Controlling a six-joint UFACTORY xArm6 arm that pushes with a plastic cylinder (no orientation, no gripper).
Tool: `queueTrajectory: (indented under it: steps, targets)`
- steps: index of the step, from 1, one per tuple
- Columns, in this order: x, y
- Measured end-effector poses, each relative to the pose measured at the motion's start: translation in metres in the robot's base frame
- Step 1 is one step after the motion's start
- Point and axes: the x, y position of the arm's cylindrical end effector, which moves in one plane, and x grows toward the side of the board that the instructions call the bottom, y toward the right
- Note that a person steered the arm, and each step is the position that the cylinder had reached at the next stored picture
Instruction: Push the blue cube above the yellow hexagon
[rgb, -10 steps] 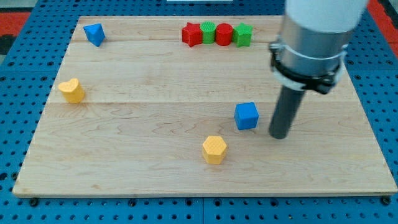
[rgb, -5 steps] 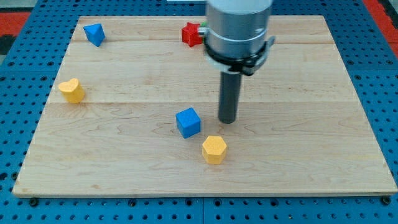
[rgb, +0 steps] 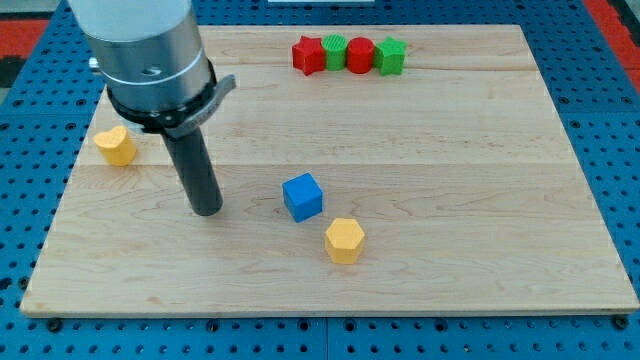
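The blue cube (rgb: 303, 196) sits a little left of the frame's centre, just up and to the left of the yellow hexagon (rgb: 345, 240), close to it but with a sliver of board between them. My tip (rgb: 207, 210) rests on the wood well to the left of the cube, touching nothing; being a bare rod, it has nothing to spread or press together and pinches no block. The cube looks like a small, light, rigid plastic piece with flat faces, so I judge it will slide readily on the smooth board and may spin if struck off-centre; a push is best set against the middle of its left face, nudging it rightward until it stands directly over the hexagon. The wooden board (rgb: 480, 180) is flat, pale and mostly open here. A yellow block (rgb: 116, 145) lies at the left edge, and a red star (rgb: 308, 54), green block (rgb: 334, 50), red block (rgb: 360, 53) and green cube (rgb: 390, 56) line the top, close side by side.
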Motion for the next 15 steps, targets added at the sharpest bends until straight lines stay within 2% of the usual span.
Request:
queueTrajectory:
  steps: [3,4,5,6,7,9,10,11,12,15]
  targets:
    - [-0.019,0.092]
    - [-0.022,0.104]
    - [-0.054,0.104]
    - [-0.059,0.122]
    - [-0.039,0.13]
    - [-0.031,0.094]
    - [-0.005,0.094]
    - [-0.012,0.094]
    - [-0.044,0.097]
    - [-0.036,0.121]
